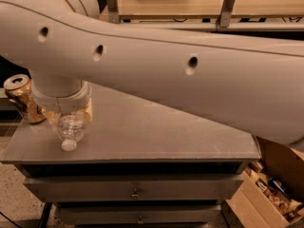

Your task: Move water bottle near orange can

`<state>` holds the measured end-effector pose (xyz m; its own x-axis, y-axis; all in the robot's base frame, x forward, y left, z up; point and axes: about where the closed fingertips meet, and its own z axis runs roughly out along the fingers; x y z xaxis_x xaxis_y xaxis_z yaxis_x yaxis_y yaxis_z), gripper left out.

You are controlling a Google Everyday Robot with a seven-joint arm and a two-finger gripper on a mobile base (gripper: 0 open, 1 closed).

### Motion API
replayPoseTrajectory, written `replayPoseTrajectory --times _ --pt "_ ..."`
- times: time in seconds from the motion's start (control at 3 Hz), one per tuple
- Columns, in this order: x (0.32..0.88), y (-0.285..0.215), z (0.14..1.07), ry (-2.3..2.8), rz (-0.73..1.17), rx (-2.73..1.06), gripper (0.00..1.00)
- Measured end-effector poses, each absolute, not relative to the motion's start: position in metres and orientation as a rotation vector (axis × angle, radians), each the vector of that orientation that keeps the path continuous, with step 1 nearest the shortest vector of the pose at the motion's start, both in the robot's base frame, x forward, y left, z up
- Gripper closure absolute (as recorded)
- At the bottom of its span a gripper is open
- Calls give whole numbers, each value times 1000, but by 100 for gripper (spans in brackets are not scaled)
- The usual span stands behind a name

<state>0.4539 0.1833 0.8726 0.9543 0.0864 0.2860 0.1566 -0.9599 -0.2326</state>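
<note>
Beside orange can [22,99], tool [68,116] over water bottle [70,133]

Cream gripper [69,117] hangs over the clear, white-capped water bottle [71,128]; the orange can [24,102] is golden with a silver top.

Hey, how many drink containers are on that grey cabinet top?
2: the orange can at the left edge, and the water bottle beside it, beneath the gripper. The arm may hide others.
</note>
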Motion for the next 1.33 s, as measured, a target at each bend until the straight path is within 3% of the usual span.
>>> replayPoseTrajectory --times 0.67,1.0,1.33 --pt "469 219 849 -231 -213 -2840 100" --pt "478 229 847 -226 -168 -2798 83" --pt "483 234 852 -207 -173 -2748 59"
